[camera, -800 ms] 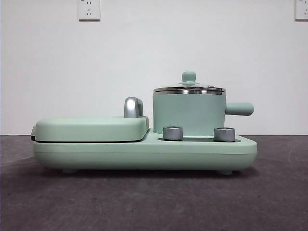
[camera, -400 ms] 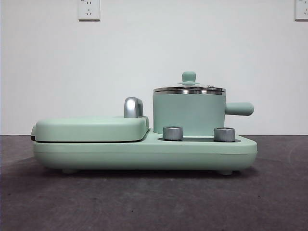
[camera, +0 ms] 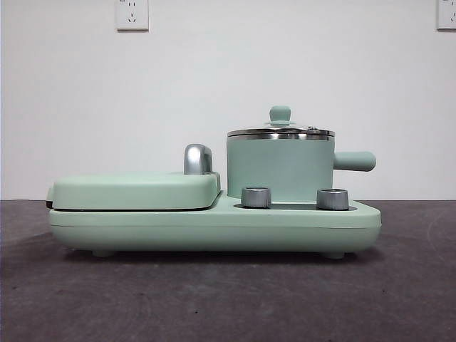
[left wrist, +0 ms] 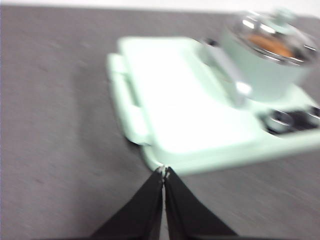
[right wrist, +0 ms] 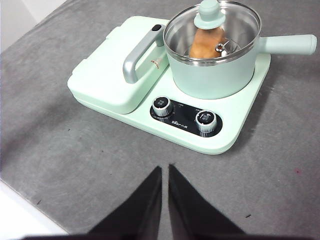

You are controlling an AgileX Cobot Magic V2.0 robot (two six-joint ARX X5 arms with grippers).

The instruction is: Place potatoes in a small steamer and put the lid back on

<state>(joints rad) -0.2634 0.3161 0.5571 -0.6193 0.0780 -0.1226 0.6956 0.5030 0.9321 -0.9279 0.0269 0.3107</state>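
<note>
orange-brown lumpy potato [right wrist: 206, 42] inside mint-green cylindrical steamer pot [right wrist: 215, 75] | clear glass lid with green knob [right wrist: 212, 20] seated on it | right gripper [right wrist: 165, 172] jaws together, well short of pot | left gripper [left wrist: 163, 172] jaws together, by griddle corner [left wrist: 150, 160]

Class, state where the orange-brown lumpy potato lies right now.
The orange-brown lumpy potato lies inside the mint-green cylindrical steamer pot, under the clear glass lid, seen in the right wrist view.

A plain white wall [camera: 228, 85] stands behind the dark grey bench [camera: 228, 299], with two white sockets [camera: 132, 14] high up, one cut off at the right corner.
</note>
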